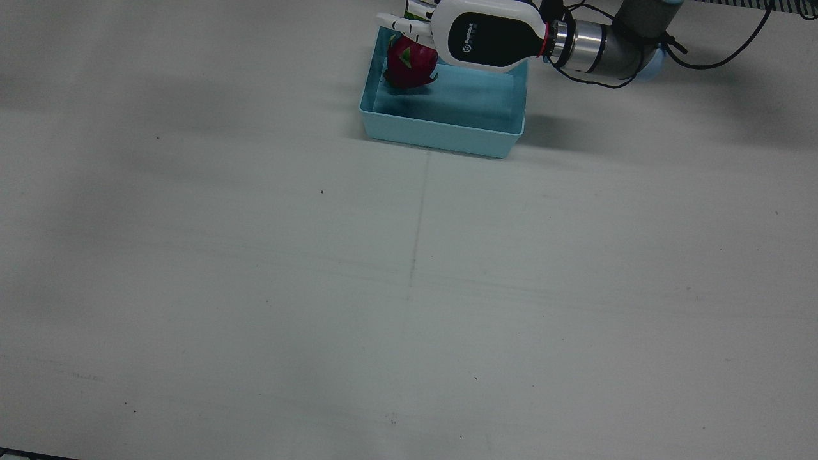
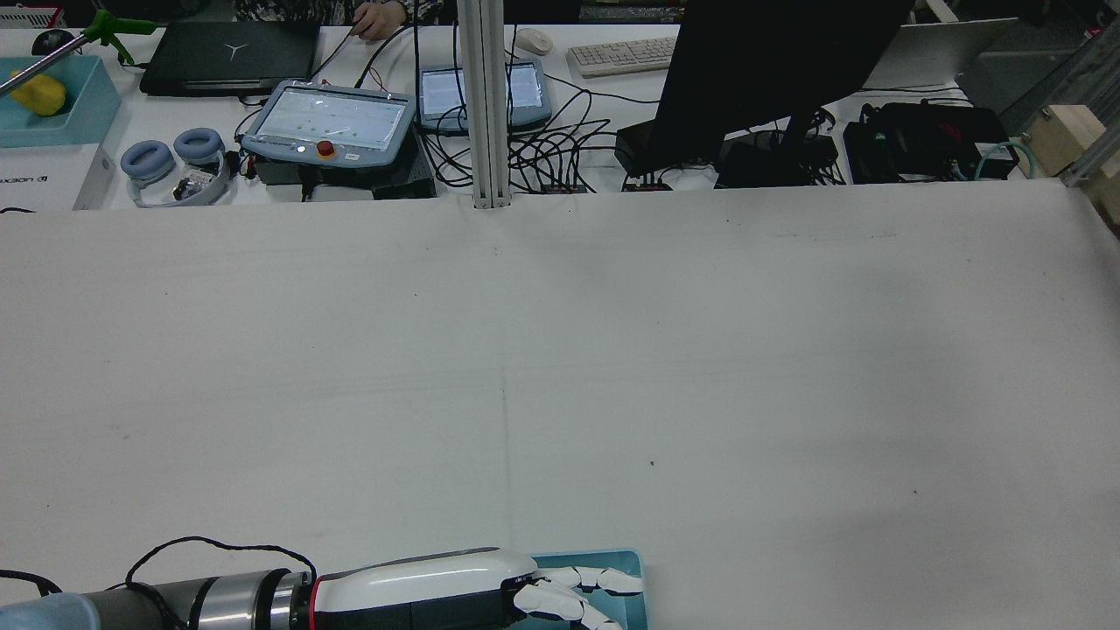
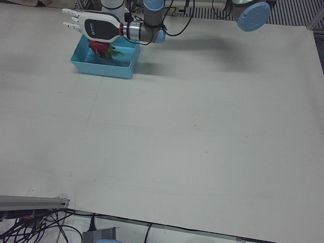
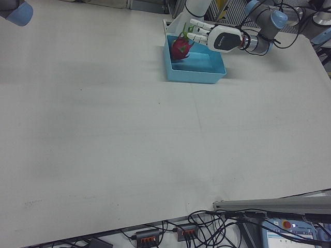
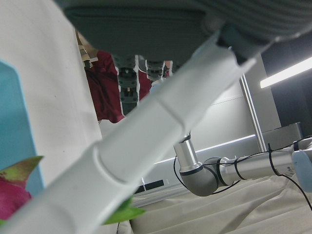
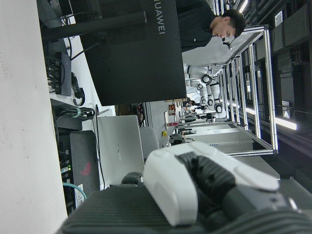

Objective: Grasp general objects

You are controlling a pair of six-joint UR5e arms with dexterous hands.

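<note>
A red dragon fruit [image 1: 409,64] with green tips lies in the far corner of a light blue bin [image 1: 447,131] near the robot's side of the table. My left hand [image 1: 486,38] hovers flat over the bin with its fingers [image 1: 406,25] stretched out above the fruit, open and holding nothing. The same hand [image 4: 217,36], fruit [image 4: 181,47] and bin [image 4: 196,76] show in the right-front view. The left hand view shows the fruit [image 5: 12,200] at its lower left. My right hand [image 6: 195,185] shows only in its own view, and its state is unclear.
The white table [image 1: 409,287] stretches wide before the bin. Beyond its far edge stand a monitor [image 2: 770,70], tablets [image 2: 328,118], cables and a laptop [image 2: 227,57]. A blue joint of the right arm [image 4: 20,13] shows at the right-front view's top left.
</note>
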